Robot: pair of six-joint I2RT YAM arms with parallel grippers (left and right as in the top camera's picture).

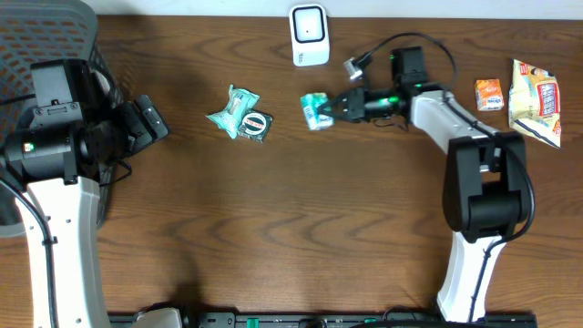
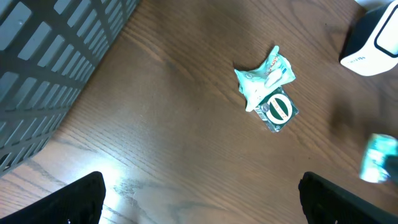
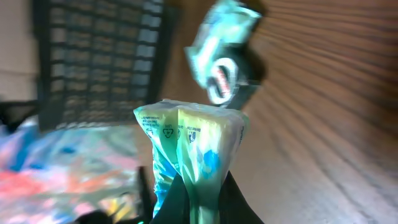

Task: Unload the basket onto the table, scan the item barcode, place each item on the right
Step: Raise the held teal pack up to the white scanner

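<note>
My right gripper (image 1: 332,107) is shut on a small teal and white packet (image 1: 316,110), holding it well above the table, below the white barcode scanner (image 1: 310,35). In the right wrist view the packet (image 3: 193,146) is pinched by its lower end between my right gripper's (image 3: 202,200) dark fingers. No barcode is legible on it. My left gripper (image 1: 153,120) hangs open at the left of the table with nothing between its fingers (image 2: 81,199). The left wrist view catches the scanner (image 2: 373,43) and the held packet (image 2: 378,158) at its right edge.
Another teal packet with a round label (image 1: 240,113) (image 2: 268,88) (image 3: 221,53) lies on the table left of the held one. An orange pack (image 1: 489,94) and a snack bag (image 1: 536,100) lie at the far right. A grey mesh basket (image 1: 46,36) (image 2: 43,68) stands at the left edge.
</note>
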